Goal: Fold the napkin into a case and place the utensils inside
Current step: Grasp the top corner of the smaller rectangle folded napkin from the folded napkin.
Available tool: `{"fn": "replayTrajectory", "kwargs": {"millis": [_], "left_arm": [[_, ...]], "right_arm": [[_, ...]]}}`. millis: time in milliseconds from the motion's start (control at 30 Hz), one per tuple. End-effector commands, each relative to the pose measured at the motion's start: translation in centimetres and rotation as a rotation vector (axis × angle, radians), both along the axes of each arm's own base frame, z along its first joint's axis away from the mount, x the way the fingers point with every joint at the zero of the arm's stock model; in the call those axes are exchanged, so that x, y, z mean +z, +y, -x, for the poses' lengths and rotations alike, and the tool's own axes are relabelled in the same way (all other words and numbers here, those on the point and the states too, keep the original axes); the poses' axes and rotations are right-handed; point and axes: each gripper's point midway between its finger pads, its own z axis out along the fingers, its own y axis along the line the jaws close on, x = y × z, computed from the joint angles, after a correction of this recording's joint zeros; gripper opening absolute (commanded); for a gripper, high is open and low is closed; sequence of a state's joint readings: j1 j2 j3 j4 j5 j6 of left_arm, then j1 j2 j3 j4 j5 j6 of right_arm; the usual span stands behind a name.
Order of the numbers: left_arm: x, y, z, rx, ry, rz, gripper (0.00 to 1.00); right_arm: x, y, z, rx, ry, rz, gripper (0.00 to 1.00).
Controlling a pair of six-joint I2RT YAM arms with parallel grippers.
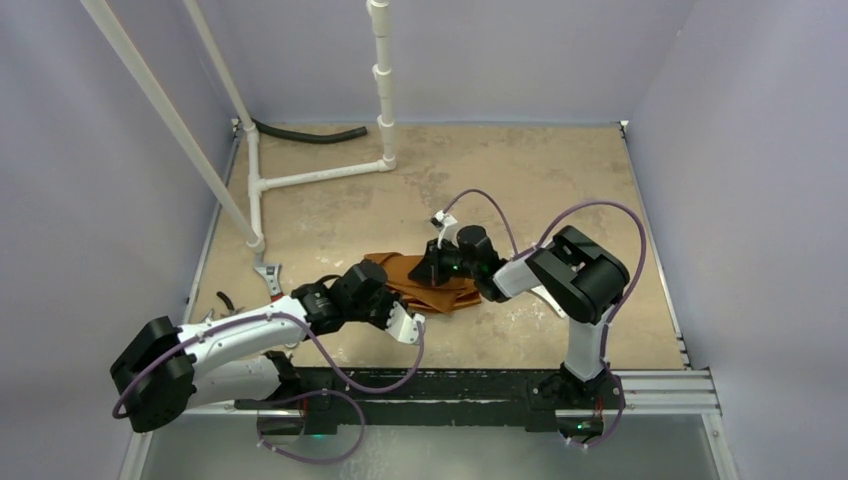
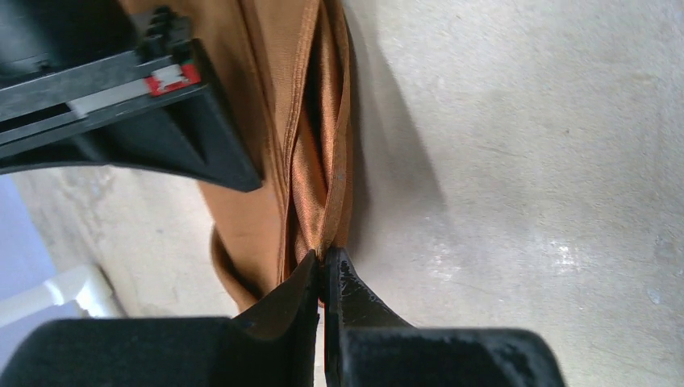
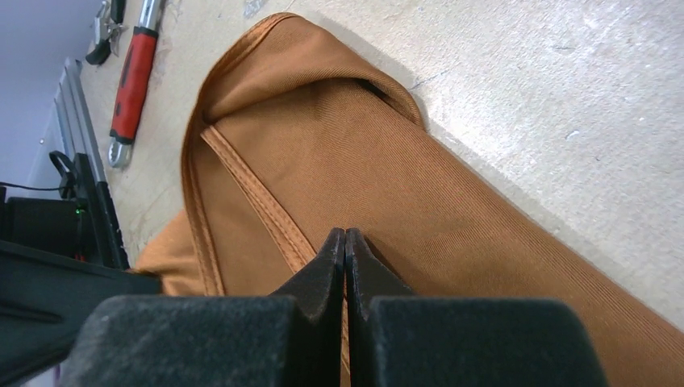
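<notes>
Lavender walls closed in a tan, scuffed table [image 1: 560, 170]. At its middle the left gripper [image 2: 327, 262] had its fingers pressed together on a bunched edge of the napkin [image 2: 266, 121]. Several glossy rust-orange folds ran into the tips. From that pinch the cloth stretched away in a narrow, creased band and passed beside the black body of the other arm.

The right gripper [image 3: 345, 242] was likewise squeezed shut. It nipped the napkin where a stitched hem ran in under its tips. Beyond that, the cloth lay as a broad, smooth panel, with a rounded, folded-over corner at the far end.

From above, the napkin sat as a crumpled, partly folded heap near the table's centre. It lay between the two grippers, the left arm reaching in from the near left and the right arm from the near right.

Farther out, a red-handled tool [image 3: 133, 68] lay on the table well apart from the cloth, near the left edge, with small black pliers [image 3: 101, 32] just past it. A white pipe frame [image 1: 300, 180] and a black hose [image 1: 300, 133] occupied the far left corner.
</notes>
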State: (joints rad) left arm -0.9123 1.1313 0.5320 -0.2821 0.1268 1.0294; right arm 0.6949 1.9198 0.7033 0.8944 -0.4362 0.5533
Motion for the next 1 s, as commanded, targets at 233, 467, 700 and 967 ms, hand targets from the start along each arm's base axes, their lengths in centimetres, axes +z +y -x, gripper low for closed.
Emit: {"fn": "replayTrajectory", "kwargs": {"millis": [233, 467, 700, 967], "left_arm": [[0.6, 1.0, 1.8, -0.017, 0.037, 0.021, 0.0], [-0.4, 1.8, 2.0, -0.007, 0.036, -0.003, 0.0], [-0.2, 2.3, 1.7, 0.022, 0.014, 0.011, 0.0], [-0.2, 2.6, 1.0, 0.073, 0.04, 0.054, 0.0]], "right_arm": [[9.1, 0.0, -3.0, -0.036, -0.389, -0.074, 0.52], [13.1, -2.3, -6.8, -0.138, -0.319, -0.274, 0.99], [15.8, -6.6, -7.5, -0.224, -0.577, -0.267, 0.99], [13.6, -6.5, -1.9, -0.036, -0.749, -0.072, 0.9]]}}
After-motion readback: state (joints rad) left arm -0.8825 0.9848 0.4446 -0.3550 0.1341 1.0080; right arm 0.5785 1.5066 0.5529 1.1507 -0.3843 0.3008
